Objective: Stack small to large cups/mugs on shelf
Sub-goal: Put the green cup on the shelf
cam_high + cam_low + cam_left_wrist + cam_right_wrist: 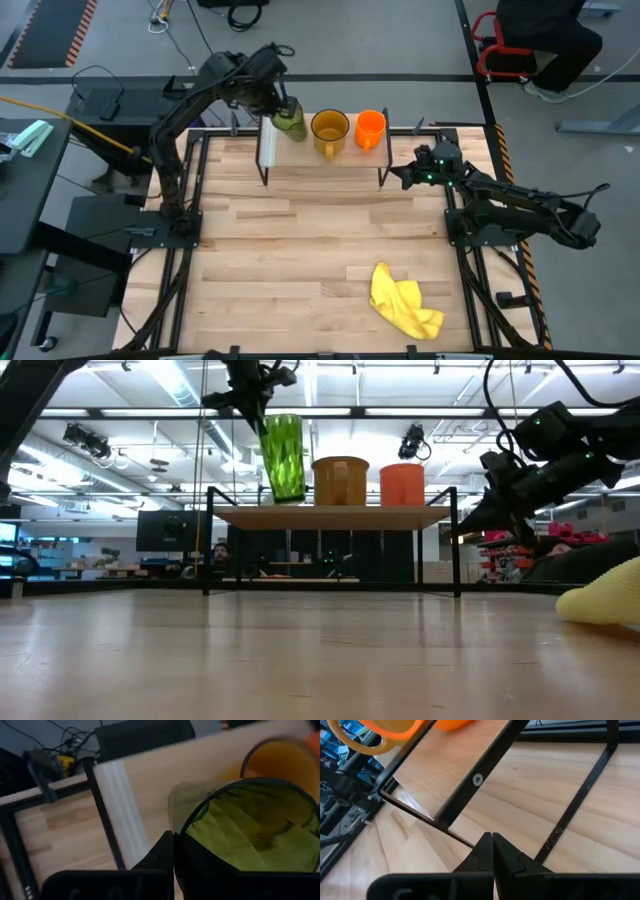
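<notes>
L gripper [283,103] is clenched on the rim of the green tumbler [284,457], which sits tilted at the shelf's [330,516] left end; can't tell if its base fully touches the plank. Amber mug [340,480] stands mid-shelf, orange cup [402,483] beside it on the right. R gripper [408,172] is shut on nothing, just off the shelf's right end. Yellow cloth [404,303] lies on the desk [300,250].
</notes>
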You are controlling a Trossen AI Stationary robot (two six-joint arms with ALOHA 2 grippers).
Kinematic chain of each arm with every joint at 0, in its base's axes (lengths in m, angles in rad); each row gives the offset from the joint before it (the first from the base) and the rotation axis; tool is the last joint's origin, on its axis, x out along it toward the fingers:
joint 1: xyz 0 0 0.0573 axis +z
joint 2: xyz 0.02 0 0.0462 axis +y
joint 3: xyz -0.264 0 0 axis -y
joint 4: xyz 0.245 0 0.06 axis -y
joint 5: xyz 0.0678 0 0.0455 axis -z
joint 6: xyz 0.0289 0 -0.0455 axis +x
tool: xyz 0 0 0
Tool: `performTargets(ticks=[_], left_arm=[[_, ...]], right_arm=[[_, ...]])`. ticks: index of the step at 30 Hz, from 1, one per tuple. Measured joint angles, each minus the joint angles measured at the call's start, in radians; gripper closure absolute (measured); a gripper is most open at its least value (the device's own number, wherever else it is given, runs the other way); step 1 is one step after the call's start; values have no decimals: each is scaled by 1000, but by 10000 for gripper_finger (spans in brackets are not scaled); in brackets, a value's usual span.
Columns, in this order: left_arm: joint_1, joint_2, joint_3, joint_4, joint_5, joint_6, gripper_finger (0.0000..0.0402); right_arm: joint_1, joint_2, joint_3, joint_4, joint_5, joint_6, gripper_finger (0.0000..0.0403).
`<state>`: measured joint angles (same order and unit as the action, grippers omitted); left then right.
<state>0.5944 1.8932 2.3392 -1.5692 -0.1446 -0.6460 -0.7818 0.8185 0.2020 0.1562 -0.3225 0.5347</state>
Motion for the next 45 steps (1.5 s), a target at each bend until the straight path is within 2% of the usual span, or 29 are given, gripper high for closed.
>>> performTargets(ticks=[6, 14, 45], left_arm=[[52, 12, 6, -1, 32, 2, 390], [64, 11, -4, -2, 73, 3, 390], [30, 24, -30, 0, 47, 11, 390]], right_arm=[[0, 0, 0, -7, 0, -15, 403], [0, 0, 0, -7, 0, -25, 403], [0, 0, 1, -10, -2, -48, 403]])
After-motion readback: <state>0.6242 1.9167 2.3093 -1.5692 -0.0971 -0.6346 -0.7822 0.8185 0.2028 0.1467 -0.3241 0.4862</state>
